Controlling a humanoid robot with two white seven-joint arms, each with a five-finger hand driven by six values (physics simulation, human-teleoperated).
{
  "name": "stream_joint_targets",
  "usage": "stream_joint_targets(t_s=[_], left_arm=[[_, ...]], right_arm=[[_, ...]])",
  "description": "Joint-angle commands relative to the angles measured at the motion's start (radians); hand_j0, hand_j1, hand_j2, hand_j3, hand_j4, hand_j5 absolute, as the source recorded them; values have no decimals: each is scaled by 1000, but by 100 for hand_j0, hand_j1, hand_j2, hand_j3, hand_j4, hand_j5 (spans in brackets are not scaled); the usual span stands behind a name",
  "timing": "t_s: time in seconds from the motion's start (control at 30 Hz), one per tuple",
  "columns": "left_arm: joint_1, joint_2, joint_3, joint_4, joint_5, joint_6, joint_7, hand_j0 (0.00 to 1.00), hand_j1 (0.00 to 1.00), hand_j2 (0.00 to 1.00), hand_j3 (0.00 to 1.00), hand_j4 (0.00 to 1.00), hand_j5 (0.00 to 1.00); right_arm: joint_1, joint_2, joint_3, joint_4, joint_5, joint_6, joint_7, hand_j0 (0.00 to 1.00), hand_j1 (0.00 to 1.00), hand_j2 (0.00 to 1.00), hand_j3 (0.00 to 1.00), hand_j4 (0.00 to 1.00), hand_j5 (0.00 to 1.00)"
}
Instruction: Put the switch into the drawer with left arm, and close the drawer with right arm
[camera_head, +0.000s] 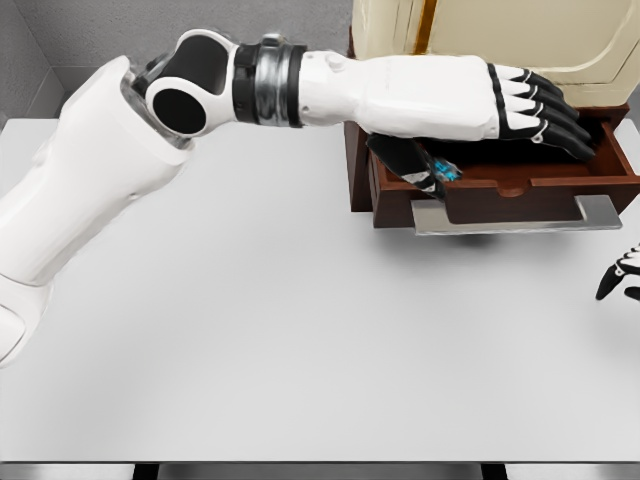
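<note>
Right robot hand at near right edge of bench, only fingertips in view, state unclear. Farther: open drawer. Left robot hand over it, fingers extended, switch loose in drawer beneath palm. Advice: lift hand straight out.

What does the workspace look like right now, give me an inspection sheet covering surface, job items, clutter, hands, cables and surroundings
Surface: white table, bare in front of the drawer.
Job's things: brown drawer pulled open, metal handle toward the robot; a small dark object with blue, likely the switch, sits at the drawer's left end under the thumb.
Clutter: nothing seen.
Hands: left hand reaches over the open drawer, fingers extended, thumb down by the switch; it is not gripping it. Right hand shows only fingertips at the right edge.
Cables: nothing seen.
Surroundings: cream cabinet above the drawer, grey wall behind.
</note>
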Motion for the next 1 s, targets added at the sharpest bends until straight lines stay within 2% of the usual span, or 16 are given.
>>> stream_joint_targets(t_s=[0.0,0.1,0.13,0.17,0.23,0.27,0.3,0.33,0.4,0.47,0.67,0.8,0.97], left_arm=[[5,241,35,-145,72,4,12,100,100,100,100,100,100],[40,582,37,-145,183,4,15,100,100,100,100,100,100],[49,656,38,-141,181,4,15,100,100,100,100,100,100],[52,673,40,-141,183,4,15,100,100,100,100,100,100],[75,674,57,-139,177,4,12,100,100,100,100,100,100],[149,660,60,-138,163,4,3,100,100,100,100,100,100],[198,648,60,-127,152,4,1,100,100,100,100,100,100],[219,640,50,-122,105,4,1,100,100,100,100,100,100],[276,565,47,-104,-56,4,1,100,100,100,100,100,100],[284,528,47,-104,-72,4,3,100,100,100,100,100,100],[284,541,46,-86,-70,4,6,100,100,100,100,100,100],[282,555,46,-84,-70,4,6,100,100,100,100,100,100],[282,556,46,-81,-70,4,6,100,100,100,100,100,100]], right_arm=[[-5,-1,1,0,-6,3,0,49,49,49,49,49,49],[-17,-3,8,0,-6,3,0,49,49,49,49,49,49],[-49,-4,45,0,-6,3,0,49,49,49,49,49,49],[-97,-6,102,0,-6,3,0,49,49,49,49,49,49],[-138,-6,148,0,-6,3,0,49,49,49,49,49,49],[-140,-6,148,0,-6,3,0,49,49,49,49,49,49],[-140,-6,148,0,-6,3,0,49,49,49,49,49,49],[-140,-6,149,0,-6,3,0,49,49,49,49,49,49],[-146,-6,149,0,-6,3,0,50,50,50,50,50,50],[-153,-6,149,0,-6,3,0,50,50,50,50,50,50],[-173,-6,155,0,-6,3,0,50,50,50,50,50,50],[-252,-6,249,1,-5,3,0,50,50,50,50,50,50],[-259,-6,255,3,-3,3,0,50,50,50,50,50,50]])
